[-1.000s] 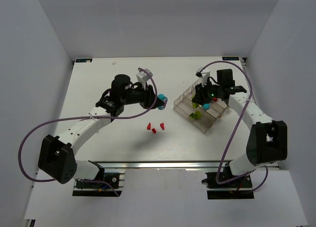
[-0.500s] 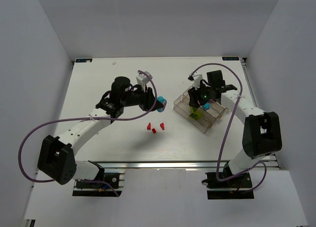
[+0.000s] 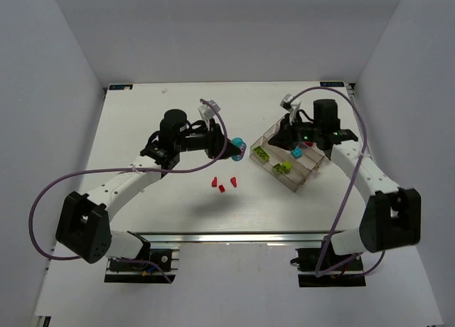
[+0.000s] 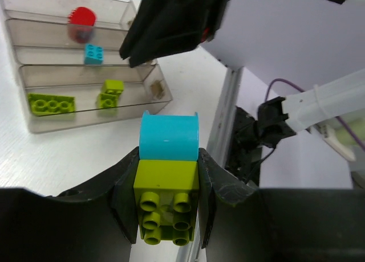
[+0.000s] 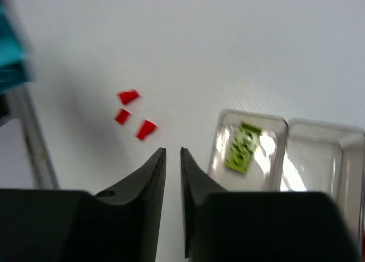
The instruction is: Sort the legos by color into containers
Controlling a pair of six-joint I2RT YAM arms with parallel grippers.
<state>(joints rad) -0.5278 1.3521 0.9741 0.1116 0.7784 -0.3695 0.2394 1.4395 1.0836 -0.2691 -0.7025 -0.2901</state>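
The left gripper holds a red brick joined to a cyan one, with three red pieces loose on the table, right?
No. In the left wrist view, the brick in the left gripper is yellow-green, not red; the cyan one and three loose red pieces are right.

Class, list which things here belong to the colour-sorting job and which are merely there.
Belong to the job:
- red legos loose on the table
- green-and-cyan stack held in the left tool
- clear tray holding sorted bricks

Merely there:
- purple cables
- metal rail
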